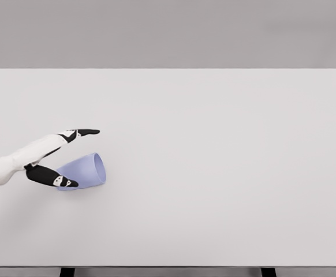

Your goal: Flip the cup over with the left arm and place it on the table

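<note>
We see a pale blue cup (82,172) lying on its side on the white surface (214,173), close to the surface's left edge and nearer its front edge than its back one. The cup's wide mouth faces right, away from the arm, and its narrower base points left.

Our left hand (57,157) comes in from the left of the cup, on a white forearm. Its fingers are spread wide and hold nothing. One long dark-tipped finger (86,133) stretches out behind the cup, clear of it. The thumb (53,178) lies against the cup's near side, by the base; we cannot tell whether it presses on the wall or only overlaps it in view.
</note>
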